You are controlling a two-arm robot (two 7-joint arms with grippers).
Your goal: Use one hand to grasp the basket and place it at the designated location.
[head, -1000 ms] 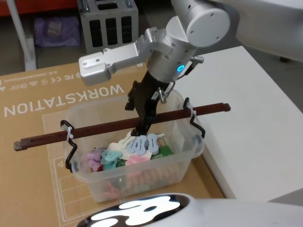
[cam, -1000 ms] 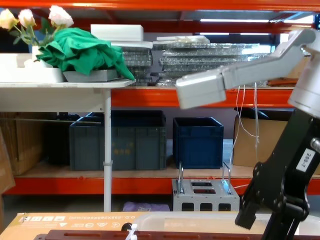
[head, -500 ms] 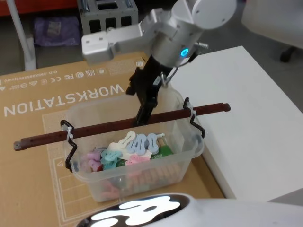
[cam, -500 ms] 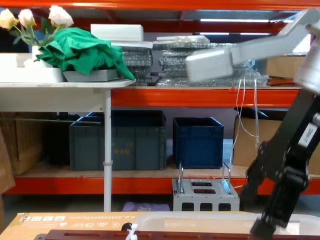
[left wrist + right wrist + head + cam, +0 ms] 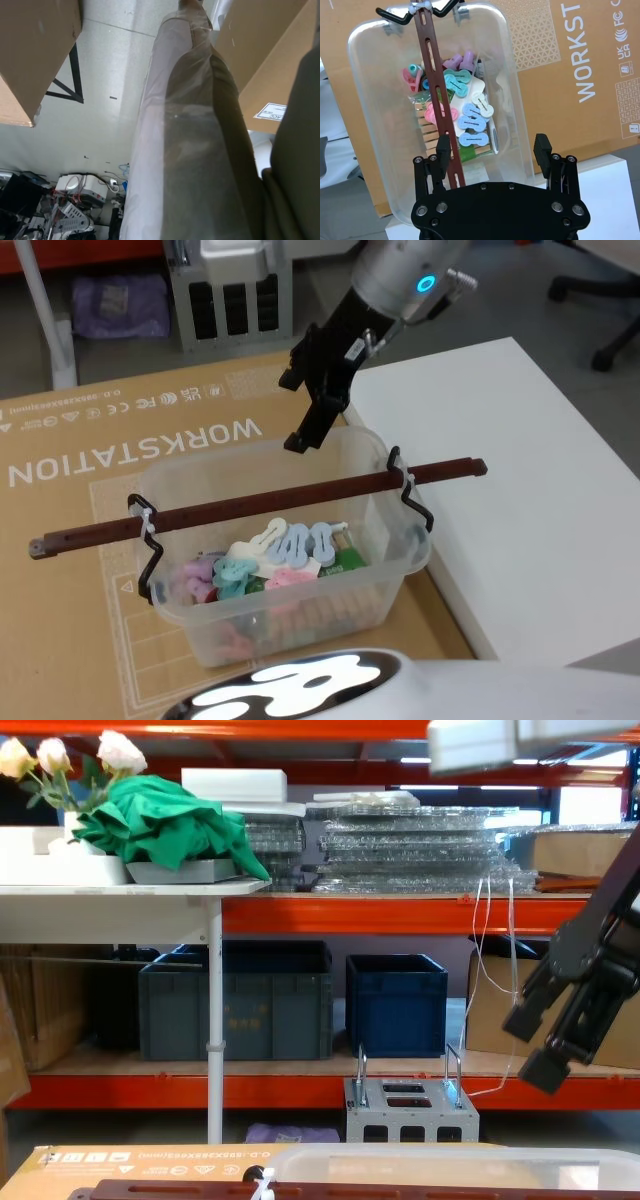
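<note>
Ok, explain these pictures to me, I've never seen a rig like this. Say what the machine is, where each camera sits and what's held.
It is a two-armed robot. One camera sits on its head, one on its chest, one on each wrist. The right claw hovers open above the basket, holding nothing. The basket, a clear tub with a brown slotted bar across its top, stands on a cardboard sheet and holds coloured clips.

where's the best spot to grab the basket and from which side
Grip the brown slotted bar near its middle, from straight above, with the right gripper open across it. It spans the basket between wire hooks, so the middle is free and should lift level.
</note>
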